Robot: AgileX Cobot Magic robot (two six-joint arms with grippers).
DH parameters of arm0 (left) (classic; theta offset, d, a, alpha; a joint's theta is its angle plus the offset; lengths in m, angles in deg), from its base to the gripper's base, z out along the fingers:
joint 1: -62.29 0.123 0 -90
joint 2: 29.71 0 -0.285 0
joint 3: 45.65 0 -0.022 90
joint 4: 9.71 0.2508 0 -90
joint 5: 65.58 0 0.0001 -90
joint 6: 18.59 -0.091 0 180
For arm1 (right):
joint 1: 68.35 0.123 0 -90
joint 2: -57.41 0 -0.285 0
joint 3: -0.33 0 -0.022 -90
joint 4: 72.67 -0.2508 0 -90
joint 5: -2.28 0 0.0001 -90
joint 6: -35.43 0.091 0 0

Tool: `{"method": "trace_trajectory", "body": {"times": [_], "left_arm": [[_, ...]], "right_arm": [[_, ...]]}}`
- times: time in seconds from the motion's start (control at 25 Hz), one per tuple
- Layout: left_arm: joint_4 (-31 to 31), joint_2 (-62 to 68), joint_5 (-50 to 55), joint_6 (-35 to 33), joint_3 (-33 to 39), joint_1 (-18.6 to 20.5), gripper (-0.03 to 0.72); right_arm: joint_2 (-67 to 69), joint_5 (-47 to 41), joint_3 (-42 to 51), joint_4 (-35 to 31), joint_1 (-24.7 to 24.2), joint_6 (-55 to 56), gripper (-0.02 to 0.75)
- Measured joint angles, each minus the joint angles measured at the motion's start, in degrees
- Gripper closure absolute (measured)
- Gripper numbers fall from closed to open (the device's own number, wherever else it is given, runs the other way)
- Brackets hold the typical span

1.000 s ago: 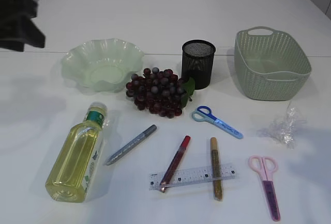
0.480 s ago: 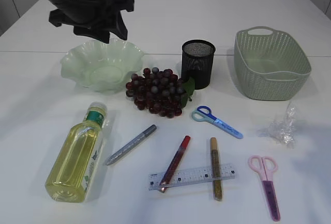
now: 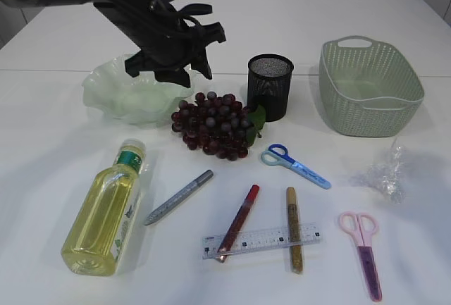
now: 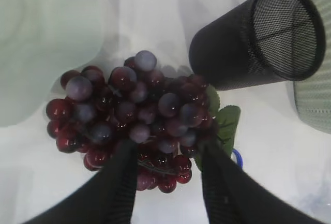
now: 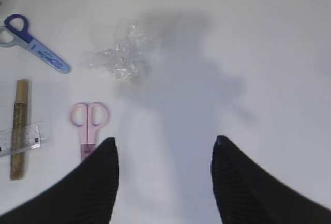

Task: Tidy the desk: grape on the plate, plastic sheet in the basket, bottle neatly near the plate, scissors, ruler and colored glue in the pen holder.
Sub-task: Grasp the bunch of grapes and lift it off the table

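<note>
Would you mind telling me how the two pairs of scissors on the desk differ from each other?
The blue scissors lie near the middle of the desk, just right of the grapes, angled with the handles up-left. The pink scissors lie at the front right, nearly straight, handles away from the front edge. The blue pair has darker blue handles and a paler blue blade cover; the pink pair has pale pink handles and a purple one. Both lie flat, closed and untouched.

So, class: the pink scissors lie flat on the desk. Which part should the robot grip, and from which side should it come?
Grip the pink scissors across the narrow closed blades, just below the handle loops, coming straight down from above. They lie flat with bare table on both sides, so fingers fit either side of the blades. The loops are wider and rounder, probably less secure. The right pincer hangs open near them.
</note>
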Motion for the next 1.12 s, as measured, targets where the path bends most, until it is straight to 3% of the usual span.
{"method": "trace_trajectory", "body": {"times": [0.36,0.6,1.12], "left_arm": [[-8.7,4.2,-3.5,7.2,-0.3,0.0,0.25],[-10.5,4.8,-10.7,8.3,-0.4,0.0,0.184],[-11.3,8.3,-10.5,23.8,-0.4,0.0,0.168]], "right_arm": [[4.0,0.2,-0.6,-2.9,0.0,-0.1,0.287],[4.0,0.1,-0.6,-3.4,0.0,-0.2,0.286],[4.0,-0.1,-0.6,-4.6,0.0,-0.2,0.286]]}}
